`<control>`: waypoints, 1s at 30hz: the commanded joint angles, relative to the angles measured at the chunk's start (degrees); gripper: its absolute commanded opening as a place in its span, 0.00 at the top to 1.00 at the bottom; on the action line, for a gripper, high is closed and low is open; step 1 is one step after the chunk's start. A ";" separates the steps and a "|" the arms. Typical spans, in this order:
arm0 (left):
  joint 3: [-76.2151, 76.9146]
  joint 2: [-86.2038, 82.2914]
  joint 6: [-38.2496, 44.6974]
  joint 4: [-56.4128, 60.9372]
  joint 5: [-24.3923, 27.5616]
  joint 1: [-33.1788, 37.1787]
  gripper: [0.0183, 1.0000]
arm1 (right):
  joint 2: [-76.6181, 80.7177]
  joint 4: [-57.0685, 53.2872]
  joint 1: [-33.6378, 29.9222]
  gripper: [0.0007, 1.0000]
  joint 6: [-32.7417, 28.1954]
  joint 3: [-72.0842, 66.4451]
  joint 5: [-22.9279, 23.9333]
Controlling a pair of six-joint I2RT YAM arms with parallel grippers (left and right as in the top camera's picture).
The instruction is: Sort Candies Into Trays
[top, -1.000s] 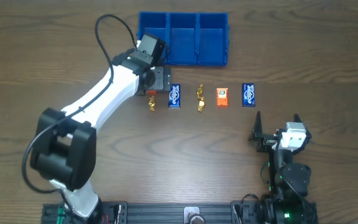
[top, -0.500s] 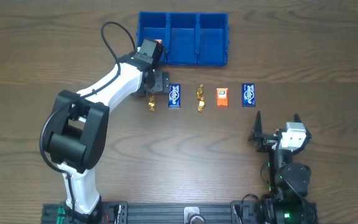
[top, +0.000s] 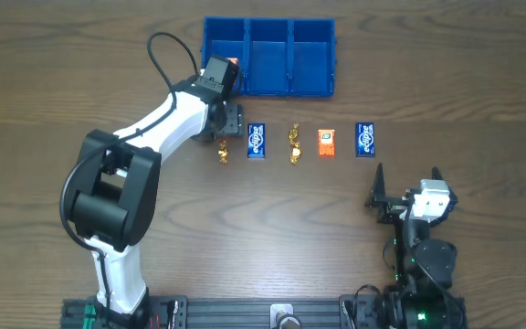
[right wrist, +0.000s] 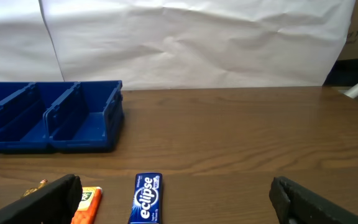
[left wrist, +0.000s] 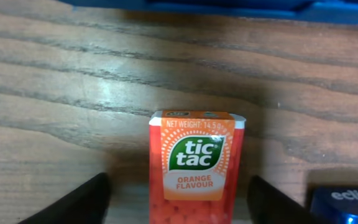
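A blue three-compartment tray (top: pixel 268 57) stands at the back of the table. In front of it lies a row of candies: a gold candy (top: pixel 224 153), a blue pack (top: pixel 257 140), two more gold candies (top: pixel 294 146), an orange box (top: pixel 326 143) and another blue pack (top: pixel 365 139). My left gripper (top: pixel 229 121) hangs open just in front of the tray's left corner. In the left wrist view a second orange box (left wrist: pixel 196 168) lies on the wood between its spread fingers (left wrist: pixel 73 205), touching neither. My right gripper (top: pixel 406 183) stays open near its base, holding nothing.
The right wrist view looks across the table at the tray (right wrist: pixel 48 115), with the blue pack (right wrist: pixel 146 198) and orange box (right wrist: pixel 89 200) in front of it. A white sheet backs the table. Bare wood lies on both sides of the candy row.
The left arm's elbow swung up and right, and its gripper settled over the orange box that showed beside it a second ago. The right arm has not moved.
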 commanded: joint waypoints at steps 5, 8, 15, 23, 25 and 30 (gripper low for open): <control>0.87 1.49 0.11 0.17 0.59 -0.07 0.56 | -0.42 -0.20 -0.24 0.00 -0.83 -0.13 0.11; 1.11 1.49 -0.04 0.55 1.14 -0.07 0.69 | -0.42 -0.20 -0.24 0.00 -0.83 -0.13 0.11; 8.22 -0.61 -0.04 -5.73 1.86 -0.72 0.75 | -0.42 -0.20 -0.24 0.00 -0.83 -0.13 0.11; 29.11 -4.50 2.36 -15.34 -6.86 -1.66 0.74 | -0.42 -0.20 -0.24 0.00 -0.83 -0.13 0.11; 32.89 -3.65 3.72 -15.34 -6.95 -0.94 0.73 | -0.42 -0.20 -0.24 0.00 -0.83 -0.13 0.11; 41.22 2.93 4.74 -16.55 -5.18 1.73 0.74 | -0.42 -0.20 -0.24 0.00 -0.83 -0.13 0.11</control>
